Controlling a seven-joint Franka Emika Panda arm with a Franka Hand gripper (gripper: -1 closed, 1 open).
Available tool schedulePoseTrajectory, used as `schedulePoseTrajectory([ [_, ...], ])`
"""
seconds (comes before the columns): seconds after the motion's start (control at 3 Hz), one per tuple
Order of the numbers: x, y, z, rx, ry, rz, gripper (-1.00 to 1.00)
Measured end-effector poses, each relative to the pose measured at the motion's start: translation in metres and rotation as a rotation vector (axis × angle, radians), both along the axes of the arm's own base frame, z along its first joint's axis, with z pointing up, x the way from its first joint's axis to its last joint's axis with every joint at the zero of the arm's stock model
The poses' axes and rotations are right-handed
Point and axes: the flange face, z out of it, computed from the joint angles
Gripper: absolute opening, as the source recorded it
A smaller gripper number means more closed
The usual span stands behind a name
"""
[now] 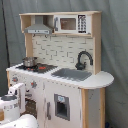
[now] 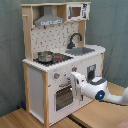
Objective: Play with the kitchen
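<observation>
kitchen front blocks claw, countertop open

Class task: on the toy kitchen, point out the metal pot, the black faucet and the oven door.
metal pot (image 2: 45,56), second exterior view, on its side wall.
black faucet (image 1: 83,58), first exterior view, on its curved spout.
oven door (image 2: 64,96), second exterior view, on its window.
</observation>
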Motion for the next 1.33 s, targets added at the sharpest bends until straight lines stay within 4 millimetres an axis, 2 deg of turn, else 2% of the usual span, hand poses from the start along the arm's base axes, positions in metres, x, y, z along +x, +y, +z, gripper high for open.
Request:
schedulePoseTrajectory([
  [0.33,-0.013,0.005,0.002,-0.004,-0.027,-0.043,-1.00],
  [1.33,-0.073,0.033,-0.003,0.045,-0.093,-0.106,-1.00],
])
